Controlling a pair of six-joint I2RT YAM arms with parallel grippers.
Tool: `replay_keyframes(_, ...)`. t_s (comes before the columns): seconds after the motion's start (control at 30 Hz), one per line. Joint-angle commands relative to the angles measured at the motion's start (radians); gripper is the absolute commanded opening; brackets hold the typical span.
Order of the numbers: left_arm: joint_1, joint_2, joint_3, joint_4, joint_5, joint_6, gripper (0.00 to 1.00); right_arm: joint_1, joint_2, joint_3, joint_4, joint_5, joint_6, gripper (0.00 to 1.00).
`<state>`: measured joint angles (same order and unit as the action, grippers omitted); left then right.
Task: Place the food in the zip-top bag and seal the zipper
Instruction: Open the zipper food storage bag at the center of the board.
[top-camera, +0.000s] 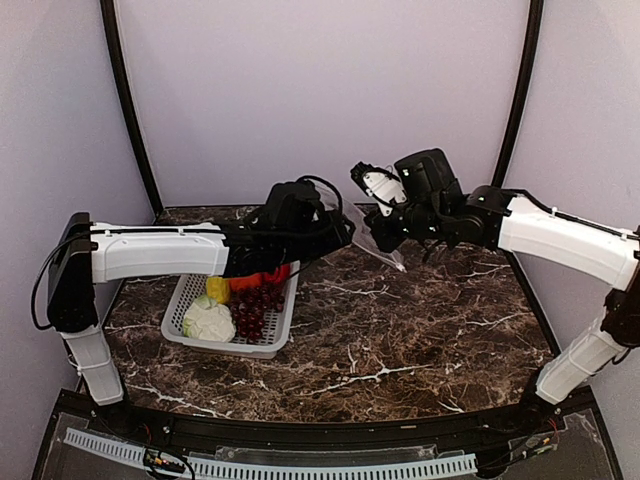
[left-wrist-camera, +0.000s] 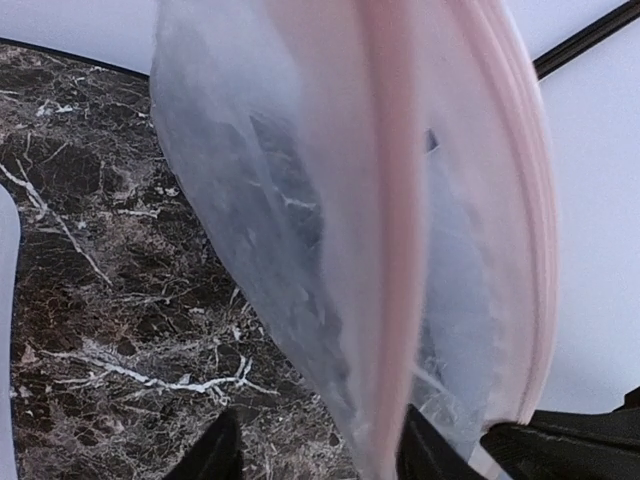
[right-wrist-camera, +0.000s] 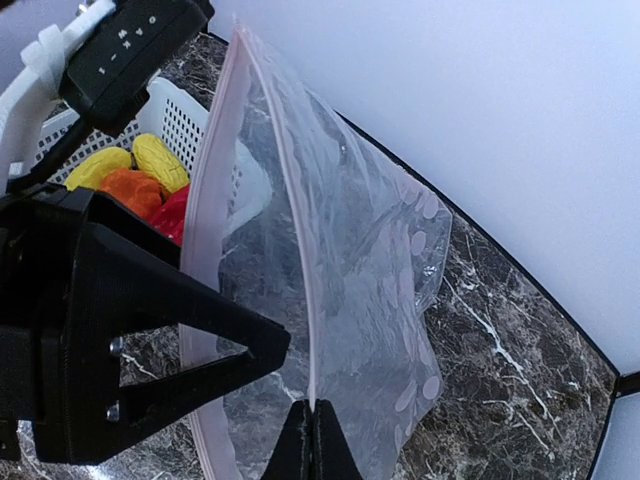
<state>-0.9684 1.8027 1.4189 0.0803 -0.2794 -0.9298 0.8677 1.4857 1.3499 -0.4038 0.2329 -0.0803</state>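
The clear, dot-printed zip-top bag (top-camera: 378, 238) hangs in the air between my two grippers, its mouth spread apart. My right gripper (right-wrist-camera: 313, 440) is shut on one lip of the bag (right-wrist-camera: 360, 290). The other lip, with the pinkish-white zipper (left-wrist-camera: 390, 250), runs between the fingers of my left gripper (left-wrist-camera: 320, 455), whose jaws stand apart around it, the strip close to the right finger (left-wrist-camera: 432, 452). The food lies in the white basket (top-camera: 272, 345): purple grapes (top-camera: 255, 305), a pale cabbage piece (top-camera: 208, 322), a yellow piece (top-camera: 217, 288) and red-orange pieces (top-camera: 262, 280).
The basket sits left of centre on the dark marble table (top-camera: 400, 340), partly under my left arm (top-camera: 160, 250). Grey walls and black frame poles (top-camera: 125, 100) close in the back and sides. My right arm (top-camera: 560, 240) reaches in from the right.
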Motion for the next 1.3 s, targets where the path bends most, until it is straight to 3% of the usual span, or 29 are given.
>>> replay_keyframes(0.0,0.005,0.022,0.029,0.004,0.046,-0.033,0.42,0.002,0.022,0.022,0.032,0.048,-0.012,0.00)
replay_keyframes(0.07,0.012,0.033,0.028,0.012,0.053,-0.037,0.18,0.002,0.034,0.025,0.038,0.057,-0.019,0.00)
replay_keyframes(0.13,0.016,0.042,0.022,0.043,0.052,-0.022,0.05,0.002,0.049,0.031,0.041,0.065,-0.026,0.00)
replay_keyframes(0.27,0.017,0.061,0.025,0.118,0.082,0.026,0.01,-0.003,0.110,0.046,0.038,0.153,-0.045,0.02)
replay_keyframes(0.4,0.017,0.056,-0.002,0.170,0.079,0.033,0.01,-0.055,0.167,0.109,-0.022,0.114,-0.015,0.31)
replay_keyframes(0.47,0.016,0.049,-0.026,0.193,0.079,0.032,0.01,-0.093,0.187,0.144,-0.059,0.039,0.006,0.41)
replay_keyframes(0.57,0.017,0.045,-0.033,0.204,0.086,0.041,0.01,-0.133,0.216,0.181,-0.102,-0.062,0.005,0.48)
replay_keyframes(0.7,0.016,0.042,-0.035,0.198,0.091,0.047,0.01,-0.145,0.246,0.218,-0.142,-0.108,-0.017,0.51)
replay_keyframes(0.8,0.016,0.045,-0.036,0.199,0.096,0.046,0.01,-0.147,0.257,0.246,-0.174,-0.171,-0.036,0.47)
replay_keyframes(0.97,0.016,0.051,-0.043,0.193,0.096,0.043,0.01,-0.151,0.245,0.276,-0.180,-0.237,-0.059,0.15)
replay_keyframes(1.1,0.017,0.051,-0.049,0.147,0.065,0.014,0.01,-0.184,0.248,0.351,-0.176,-0.084,-0.083,0.05)
replay_keyframes(1.27,0.019,0.050,-0.045,0.106,0.035,-0.013,0.01,-0.211,0.221,0.384,-0.148,0.076,-0.125,0.00)
